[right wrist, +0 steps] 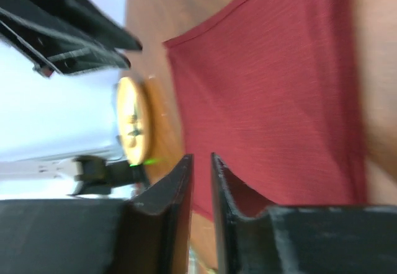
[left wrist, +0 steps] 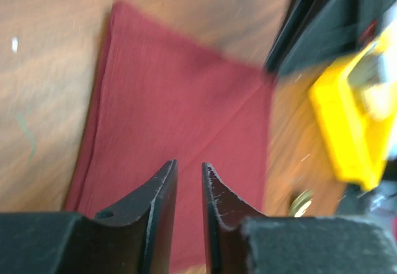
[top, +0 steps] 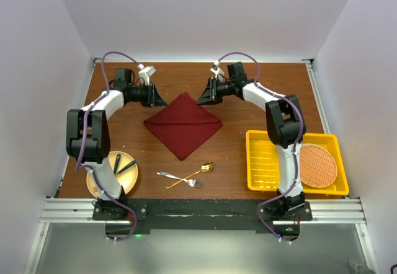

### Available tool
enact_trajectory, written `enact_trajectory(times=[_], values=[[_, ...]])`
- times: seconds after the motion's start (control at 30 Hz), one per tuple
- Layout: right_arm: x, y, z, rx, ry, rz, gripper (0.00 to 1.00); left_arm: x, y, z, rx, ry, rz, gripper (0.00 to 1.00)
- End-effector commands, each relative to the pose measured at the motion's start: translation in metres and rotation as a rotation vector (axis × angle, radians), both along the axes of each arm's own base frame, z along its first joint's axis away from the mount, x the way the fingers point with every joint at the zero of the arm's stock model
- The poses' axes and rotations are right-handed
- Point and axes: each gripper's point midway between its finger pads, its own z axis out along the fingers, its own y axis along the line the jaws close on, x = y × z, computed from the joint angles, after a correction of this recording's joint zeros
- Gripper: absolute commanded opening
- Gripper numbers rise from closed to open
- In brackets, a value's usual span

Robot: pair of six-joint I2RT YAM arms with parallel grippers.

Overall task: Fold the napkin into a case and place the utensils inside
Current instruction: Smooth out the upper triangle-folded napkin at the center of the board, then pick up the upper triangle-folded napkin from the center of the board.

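While both arms reach out over the table, look at the left gripper (top: 159,97): fingers (left wrist: 160,193) drawn nearly together, only a thin slit between them, and nothing caught in it. It hangs just off the napkin's upper left edge, at about 10 o'clock from the cloth's middle. The right gripper (top: 203,95) mirrors it at 1 o'clock, fingers (right wrist: 231,193) likewise nearly closed with a narrow gap, gripping nothing. Between the two lies the napkin (top: 183,125), dark red, flat on the wooden table (top: 260,100), set like a diamond with one corner pointing to 12 and a crease running across it from 9 to 3.

Down at 6 o'clock from the cloth, apart from it, the silver fork (top: 169,176) and the gold spoon (top: 193,173) lie crossed. Out at 4 o'clock sits a yellow tray (top: 251,162) holding a round orange woven mat (top: 317,164). Over at 8 o'clock, a yellow plate (top: 102,186) carries green-handled cutlery (top: 121,164).
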Motion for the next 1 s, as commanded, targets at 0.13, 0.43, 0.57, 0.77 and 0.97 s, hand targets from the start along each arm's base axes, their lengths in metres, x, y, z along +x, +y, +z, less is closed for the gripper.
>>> enact_trajectory(times=[0.13,0.43,0.57,0.77,0.97], values=[[-0.014,-0.04,-0.067,-0.284,-0.067,0.037,0.15,-0.043,0.004,-0.058,0.253,0.048,-0.189,0.23],[-0.076,-0.054,-0.099,-0.345,0.046,0.107,0.08,-0.026,-0.003,-0.093,0.372,0.05,-0.255,0.22],[-0.108,-0.047,-0.093,-0.321,0.079,0.151,0.09,-0.025,-0.013,-0.105,0.397,0.041,-0.291,0.22],[-0.108,-0.034,-0.045,-0.209,0.04,0.242,0.3,-0.017,-0.022,-0.101,0.39,-0.005,-0.314,0.23],[-0.02,-0.029,0.017,-0.127,-0.127,0.087,0.64,-0.017,-0.026,-0.096,0.401,-0.053,-0.363,0.23]])
